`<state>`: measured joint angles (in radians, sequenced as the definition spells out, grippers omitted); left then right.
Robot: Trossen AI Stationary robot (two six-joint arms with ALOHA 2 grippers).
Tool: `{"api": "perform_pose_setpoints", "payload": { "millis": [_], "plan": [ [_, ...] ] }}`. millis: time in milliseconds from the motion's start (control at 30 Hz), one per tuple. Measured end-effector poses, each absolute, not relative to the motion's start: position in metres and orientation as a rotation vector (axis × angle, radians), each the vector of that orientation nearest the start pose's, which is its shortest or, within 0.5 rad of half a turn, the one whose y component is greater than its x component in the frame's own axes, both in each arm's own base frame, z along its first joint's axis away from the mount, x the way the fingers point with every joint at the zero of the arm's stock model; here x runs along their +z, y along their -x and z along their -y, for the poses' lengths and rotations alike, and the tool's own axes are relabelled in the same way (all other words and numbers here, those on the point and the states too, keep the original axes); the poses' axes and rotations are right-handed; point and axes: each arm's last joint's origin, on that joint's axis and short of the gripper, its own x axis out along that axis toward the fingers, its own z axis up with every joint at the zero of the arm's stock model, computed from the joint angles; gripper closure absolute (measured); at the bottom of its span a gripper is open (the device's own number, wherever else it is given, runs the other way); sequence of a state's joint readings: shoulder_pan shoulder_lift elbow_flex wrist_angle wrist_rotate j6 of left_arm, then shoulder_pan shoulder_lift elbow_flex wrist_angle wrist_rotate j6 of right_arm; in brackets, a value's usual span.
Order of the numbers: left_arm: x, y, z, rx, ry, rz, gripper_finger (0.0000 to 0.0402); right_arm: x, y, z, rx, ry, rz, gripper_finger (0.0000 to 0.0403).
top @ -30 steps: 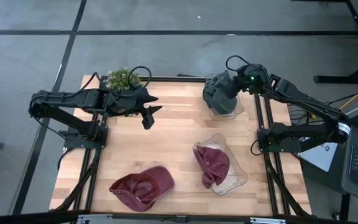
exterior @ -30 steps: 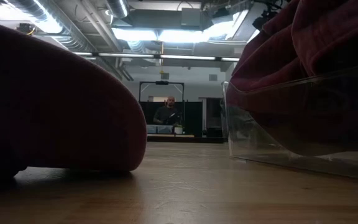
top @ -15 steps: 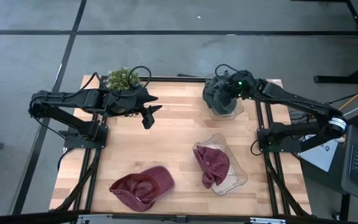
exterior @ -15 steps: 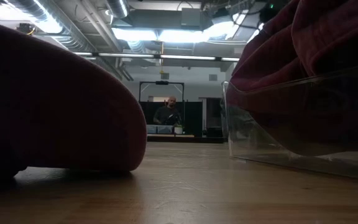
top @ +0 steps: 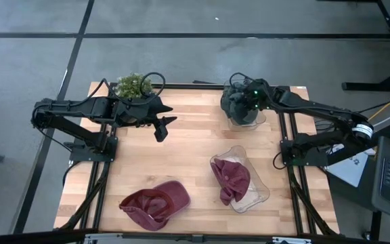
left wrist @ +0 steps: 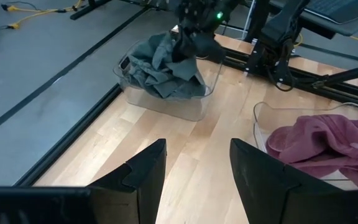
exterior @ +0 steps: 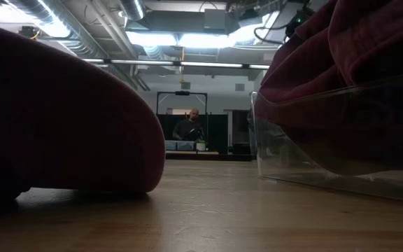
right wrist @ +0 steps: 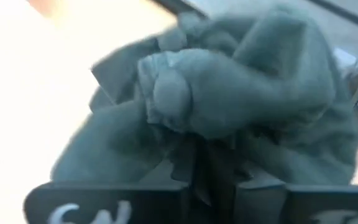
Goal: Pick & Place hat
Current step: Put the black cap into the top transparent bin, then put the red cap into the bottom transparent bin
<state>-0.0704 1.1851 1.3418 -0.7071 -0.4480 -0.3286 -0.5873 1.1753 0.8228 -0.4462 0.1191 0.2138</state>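
right gripper (top: 239, 102), moved further left since earlier, pinches grey hat (top: 236, 106) inside far clear bin (left wrist: 166, 102). near clear bin (top: 257, 197) holds maroon hat (top: 231, 177). left gripper (top: 161, 126) spread, idle.

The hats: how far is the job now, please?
Looks done: one maroon hat lies in its clear tray. In hand: the right gripper is shut on the grey hat at the far clear bin. Left: a second maroon hat lies on the table; the open left gripper waits.
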Motion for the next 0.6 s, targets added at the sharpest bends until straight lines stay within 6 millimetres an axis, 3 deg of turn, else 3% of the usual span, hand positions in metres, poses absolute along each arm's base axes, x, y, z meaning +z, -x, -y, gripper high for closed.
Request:
{"api": "perform_pose_setpoints", "payload": {
  "millis": [267, 600],
  "plan": [
    [0.397, -0.234, 0.004, 0.45, 0.175, -0.468, 0.0228, 0.29, -0.189, 0.128, -0.685, -0.328, -0.588, 0.0328],
    [0.396, -0.235, 0.009, 0.279, 0.215, -0.507, 0.0228, 0.329, -0.181, 0.107, -0.346, -0.345, -0.439, 0.0244]
  ]
}}
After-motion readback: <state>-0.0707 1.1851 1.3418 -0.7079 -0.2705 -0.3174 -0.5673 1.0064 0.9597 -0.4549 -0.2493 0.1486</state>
